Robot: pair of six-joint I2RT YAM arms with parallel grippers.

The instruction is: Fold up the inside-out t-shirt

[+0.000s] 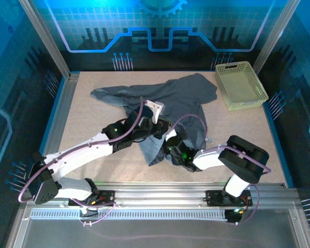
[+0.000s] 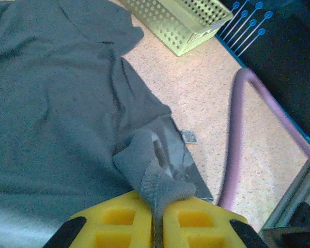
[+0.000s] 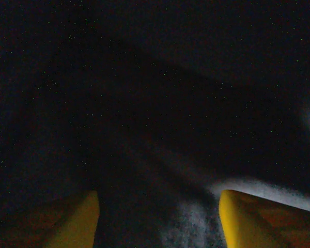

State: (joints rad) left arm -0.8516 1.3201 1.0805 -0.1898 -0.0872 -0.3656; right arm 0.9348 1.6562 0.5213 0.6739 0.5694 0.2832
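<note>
Inside-out t-shirt (image 1: 168, 95) is soft slate-grey knit, plain, lying crumpled and spread across the middle and far part of the table (image 1: 243, 124), one sleeve out to the far left, near hem bunched between the two arms. Table top is pale speckled beige and matte. Left gripper (image 2: 157, 209): yellow moulded fingers nearly shut, pinching a rolled, ribbed-looking edge of the shirt (image 2: 57, 103); folds and creases fan out from the pinch. From above, the left gripper (image 1: 157, 120) sits over the shirt's near centre. Right gripper (image 3: 157, 209): yellow fingers well apart, dark cloth draped over and lying in the gap, not visibly pinched; that view is very dark. From above, the right gripper (image 1: 169, 142) is tucked under the near flap, just beside the left one. Pale yellow-green perforated plastic basket (image 1: 232, 66) stands at the far right, just beside the shirt. Small pale tag (image 2: 189, 136) lies at the cloth edge. A purple cable (image 2: 235, 139) arcs over the bare table on the right.
</note>
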